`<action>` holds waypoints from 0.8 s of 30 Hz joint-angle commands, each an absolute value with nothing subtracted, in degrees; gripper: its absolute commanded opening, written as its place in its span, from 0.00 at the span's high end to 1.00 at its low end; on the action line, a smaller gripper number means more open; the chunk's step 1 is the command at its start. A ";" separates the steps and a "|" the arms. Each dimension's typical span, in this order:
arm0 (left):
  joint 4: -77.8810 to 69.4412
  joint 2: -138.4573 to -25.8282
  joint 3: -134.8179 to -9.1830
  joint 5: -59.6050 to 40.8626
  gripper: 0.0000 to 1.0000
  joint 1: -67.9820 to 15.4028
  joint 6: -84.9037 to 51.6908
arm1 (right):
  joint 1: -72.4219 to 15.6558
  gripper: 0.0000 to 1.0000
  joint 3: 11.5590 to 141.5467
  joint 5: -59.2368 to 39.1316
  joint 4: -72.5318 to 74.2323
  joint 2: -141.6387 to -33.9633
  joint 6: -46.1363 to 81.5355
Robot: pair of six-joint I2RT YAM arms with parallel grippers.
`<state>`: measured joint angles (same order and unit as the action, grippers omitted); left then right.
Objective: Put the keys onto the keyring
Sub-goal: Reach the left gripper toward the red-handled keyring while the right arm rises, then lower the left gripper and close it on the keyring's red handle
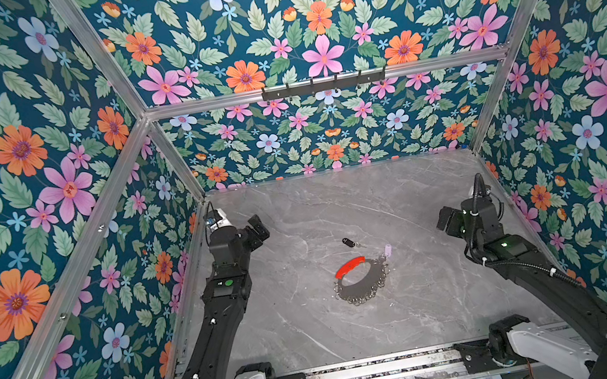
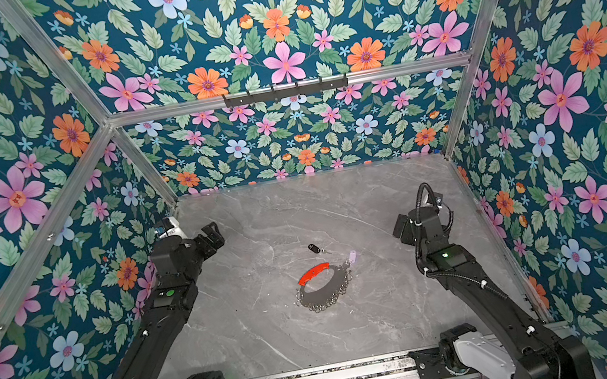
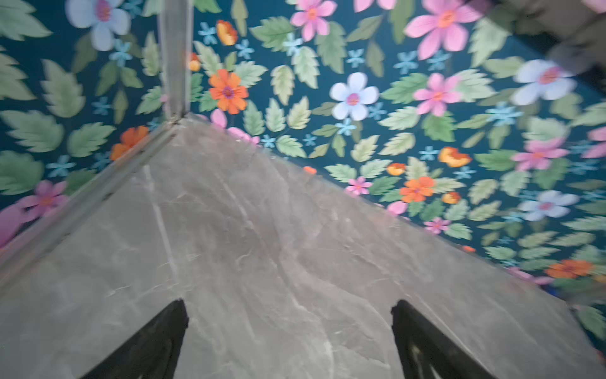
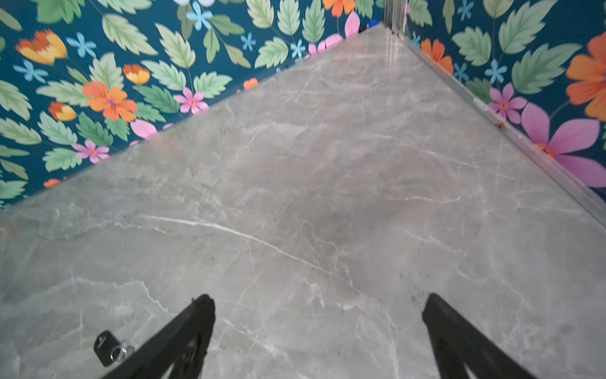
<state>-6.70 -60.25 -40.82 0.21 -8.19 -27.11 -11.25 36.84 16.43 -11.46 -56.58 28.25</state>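
Note:
The keyring [image 1: 350,267] [image 2: 313,272] lies flat mid-table, a thin hoop with a red curved section and many small silver rings. A black key [image 1: 349,242] [image 2: 315,248] lies alone just behind it and also shows in the right wrist view [image 4: 106,347]. A pale lilac key [image 1: 387,250] [image 2: 352,255] rests at the hoop's far right edge; whether it is attached, I cannot tell. My left gripper [image 1: 260,227] [image 2: 214,233] [image 3: 290,306] hovers open and empty at the far left. My right gripper [image 1: 447,222] [image 2: 402,230] [image 4: 319,303] is open and empty at the right.
The grey marble table [image 1: 421,317] is boxed in by floral walls with aluminium frame posts [image 1: 178,160]. A black hook rail [image 1: 323,85] hangs on the back wall. A metal rail [image 1: 380,371] with the arm bases runs along the front edge.

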 commanded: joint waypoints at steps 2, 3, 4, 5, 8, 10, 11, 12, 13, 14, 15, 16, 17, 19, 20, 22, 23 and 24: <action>-12.41 -59.72 -38.56 -0.63 0.03 -19.35 -25.85 | -11.25 0.03 32.40 13.72 -7.83 -56.25 28.76; -11.90 -60.78 -39.14 1.59 0.04 -23.06 -24.00 | -11.27 0.04 30.94 13.93 -5.33 -56.18 28.98; -11.50 -62.10 -39.78 2.70 0.05 -25.94 -22.59 | -11.25 0.05 29.91 13.84 -3.69 -56.16 29.24; -11.34 -63.22 -40.11 3.06 0.06 -27.98 -21.70 | -11.25 0.05 29.16 13.63 -2.42 -56.28 29.72; -12.67 -66.98 -40.10 3.42 0.11 -33.37 -19.61 | -11.26 0.07 27.63 12.81 0.04 -57.77 32.32; -15.19 -69.05 -39.15 5.65 0.16 -37.32 -17.96 | -11.26 0.08 27.60 13.66 -0.52 -59.06 34.07; -17.07 -69.88 -38.45 7.31 0.17 -39.40 -17.18 | -11.29 0.08 27.62 14.00 -0.70 -59.46 34.76; -19.94 -70.90 -37.39 8.98 0.18 -41.54 -15.75 | -11.29 0.08 27.54 14.30 -0.70 -59.82 35.66; -23.13 -72.02 -36.19 10.40 0.19 -43.59 -13.86 | -11.27 0.08 27.59 14.28 -0.93 -60.07 36.37; -25.99 -73.05 -35.31 11.38 0.21 -45.55 -12.10 | -11.25 0.08 27.68 14.13 -1.32 -60.12 36.96; -28.85 -74.51 -34.58 11.31 0.21 -47.39 -8.88 | -11.25 0.08 27.62 14.02 -1.64 -60.04 37.70; -30.53 -76.02 -34.29 10.39 0.21 -49.26 -5.12 | -11.25 0.09 27.28 13.89 -1.60 -59.94 38.27; -31.13 -77.37 -34.48 9.40 0.21 -50.64 -1.53 | -11.26 0.09 26.82 13.95 -1.28 -59.85 38.72; -29.88 -80.42 -36.06 6.31 0.25 -53.63 7.25 | -11.25 0.10 24.68 14.52 2.43 -60.26 39.03; -28.61 -81.47 -36.93 5.04 0.27 -54.34 9.53 | -11.25 0.10 23.91 14.76 4.44 -60.88 38.94; -25.40 -83.76 -39.50 1.87 0.32 -54.75 12.11 | -11.25 0.12 24.54 15.35 4.13 -62.50 38.67; -24.47 -84.44 -40.28 1.28 0.34 -54.73 13.02 | -11.30 0.12 24.78 15.50 3.80 -63.09 38.76; -24.26 -85.31 -40.85 0.82 0.37 -54.73 14.72 | -11.27 0.12 25.17 15.48 3.50 -63.56 38.92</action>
<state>-24.91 -83.99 -39.53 4.01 -54.52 6.15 -11.22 24.53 14.04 0.86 -62.67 37.47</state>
